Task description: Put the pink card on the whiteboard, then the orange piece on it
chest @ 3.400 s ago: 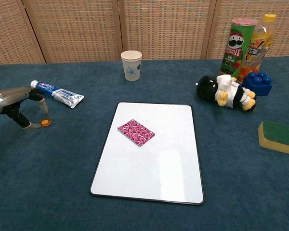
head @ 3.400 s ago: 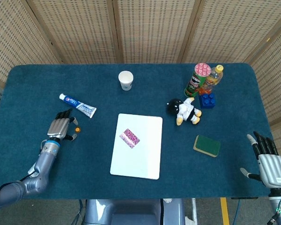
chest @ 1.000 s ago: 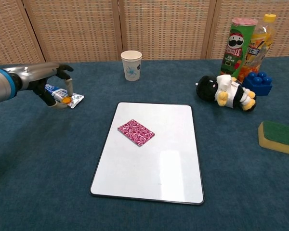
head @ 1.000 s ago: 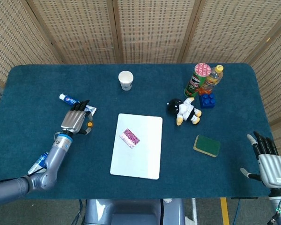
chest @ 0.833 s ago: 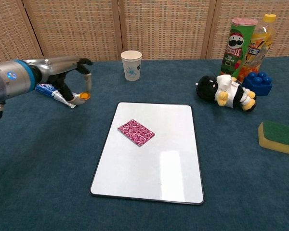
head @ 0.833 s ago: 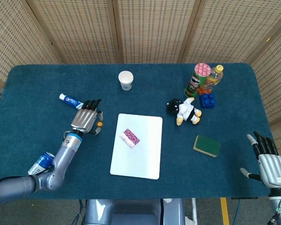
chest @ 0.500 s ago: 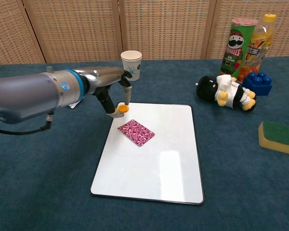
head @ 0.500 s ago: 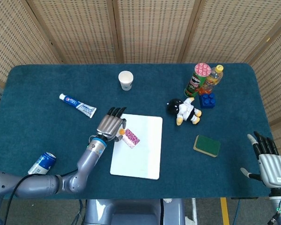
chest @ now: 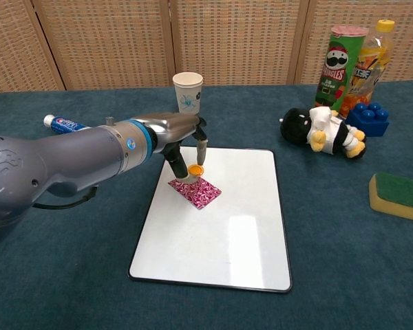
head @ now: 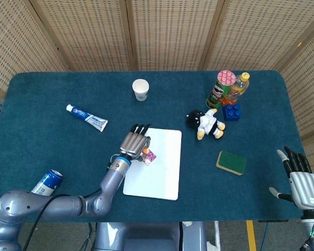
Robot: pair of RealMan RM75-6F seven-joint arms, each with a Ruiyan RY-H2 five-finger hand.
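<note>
Overhead, our left hand point(head: 135, 142) hides part of the white rectangular whiteboard point(chest: 227, 227) and patterned pink card point(chest: 195, 191); it pinches the small orange round piece point(chest: 195, 170) just above that card. Our right hand point(head: 302, 183) rests with fingers spread, holding nothing.

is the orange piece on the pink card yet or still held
Still held: the left robot hand pinches the orange piece just above the pink card, which lies flat on the whiteboard.

Woven rattan folding screens with wooden frames point(head: 172, 34) stand behind a table covered in dark teal felt point(head: 36, 104).
</note>
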